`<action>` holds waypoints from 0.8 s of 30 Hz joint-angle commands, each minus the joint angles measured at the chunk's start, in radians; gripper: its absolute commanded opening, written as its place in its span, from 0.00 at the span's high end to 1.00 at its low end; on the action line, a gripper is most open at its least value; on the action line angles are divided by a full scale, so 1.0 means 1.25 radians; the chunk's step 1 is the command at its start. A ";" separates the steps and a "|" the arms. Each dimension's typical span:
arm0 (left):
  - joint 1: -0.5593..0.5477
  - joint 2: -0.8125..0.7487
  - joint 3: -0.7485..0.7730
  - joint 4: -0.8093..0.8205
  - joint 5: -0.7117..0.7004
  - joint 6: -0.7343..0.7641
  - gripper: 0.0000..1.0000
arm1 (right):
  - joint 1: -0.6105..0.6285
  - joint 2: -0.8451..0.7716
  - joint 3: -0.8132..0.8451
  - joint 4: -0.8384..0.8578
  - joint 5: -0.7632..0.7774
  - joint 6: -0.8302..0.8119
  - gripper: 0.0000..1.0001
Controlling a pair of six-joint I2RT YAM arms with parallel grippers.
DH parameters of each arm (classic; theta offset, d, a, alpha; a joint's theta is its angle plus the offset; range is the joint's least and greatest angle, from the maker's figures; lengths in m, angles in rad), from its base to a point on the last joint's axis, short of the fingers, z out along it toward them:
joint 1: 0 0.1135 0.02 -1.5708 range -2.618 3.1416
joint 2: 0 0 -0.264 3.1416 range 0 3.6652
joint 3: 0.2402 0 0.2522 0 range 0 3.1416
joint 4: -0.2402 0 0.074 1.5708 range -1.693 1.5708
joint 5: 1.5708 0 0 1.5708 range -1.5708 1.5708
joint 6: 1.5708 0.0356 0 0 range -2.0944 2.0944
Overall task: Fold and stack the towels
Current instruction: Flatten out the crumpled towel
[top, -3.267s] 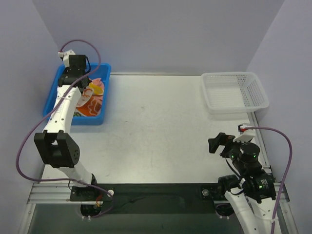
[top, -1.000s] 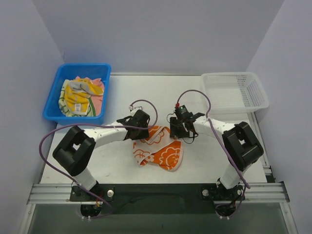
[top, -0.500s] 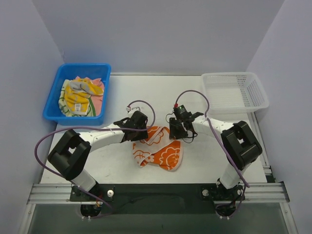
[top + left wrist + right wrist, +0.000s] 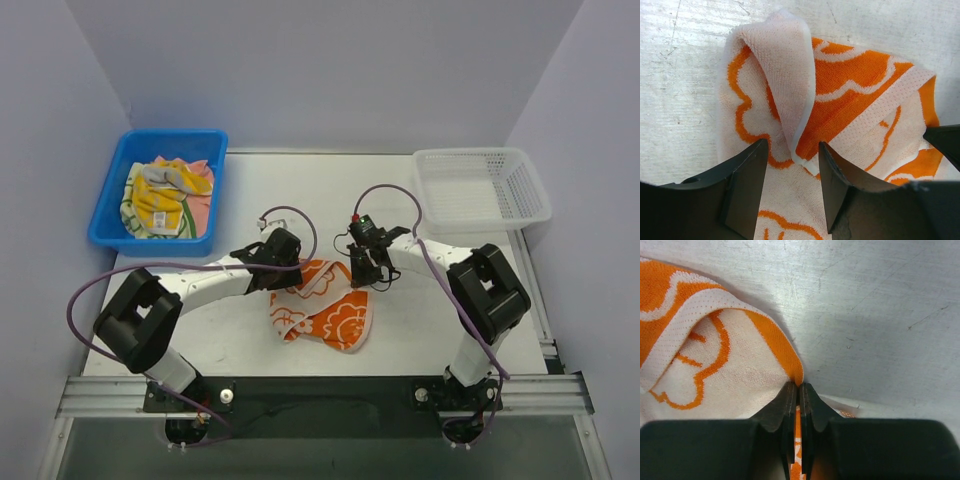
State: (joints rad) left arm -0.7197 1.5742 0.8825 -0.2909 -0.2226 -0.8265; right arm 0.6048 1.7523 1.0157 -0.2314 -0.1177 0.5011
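Orange towel [image 4: 330,312] crumpled mid-table [image 4: 300,190], between both claws.
Right gripper [image 4: 796,389] pressed together, pinching the towel's orange edge at its right end; left gripper [image 4: 790,175] spread, straddling a raised white fold at the left end, fold between the fingers. Other towels [image 4: 160,200] heaped in the blue bin [image 4: 108,218], well apart at far left.

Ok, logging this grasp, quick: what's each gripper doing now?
Left gripper: open, jaws astride a raised fold of the orange flowered towel.
Right gripper: shut on that towel's edge.
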 commanded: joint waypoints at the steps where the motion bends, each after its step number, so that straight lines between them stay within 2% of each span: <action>1: -0.003 -0.044 -0.005 -0.002 0.001 0.016 0.44 | 0.007 -0.014 0.011 -0.054 0.040 -0.009 1.00; 9: -0.003 -0.016 0.004 0.019 0.011 -0.032 0.46 | 0.008 -0.047 0.001 -0.037 0.044 -0.019 1.00; 13: -0.005 0.007 0.006 0.036 0.016 -0.057 0.59 | 0.011 -0.046 -0.006 -0.025 0.038 -0.019 1.00; 16: -0.005 0.023 0.007 0.055 0.022 -0.073 0.62 | 0.012 -0.043 -0.010 -0.017 0.035 -0.019 1.00; 24: -0.010 0.068 0.017 0.076 0.044 -0.101 0.63 | 0.014 -0.051 -0.019 -0.005 0.032 -0.022 1.00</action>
State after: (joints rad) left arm -0.7216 1.6379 0.8738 -0.2356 -0.1894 -0.9234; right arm 0.6151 1.7378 1.0058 -0.2276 -0.0937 0.4850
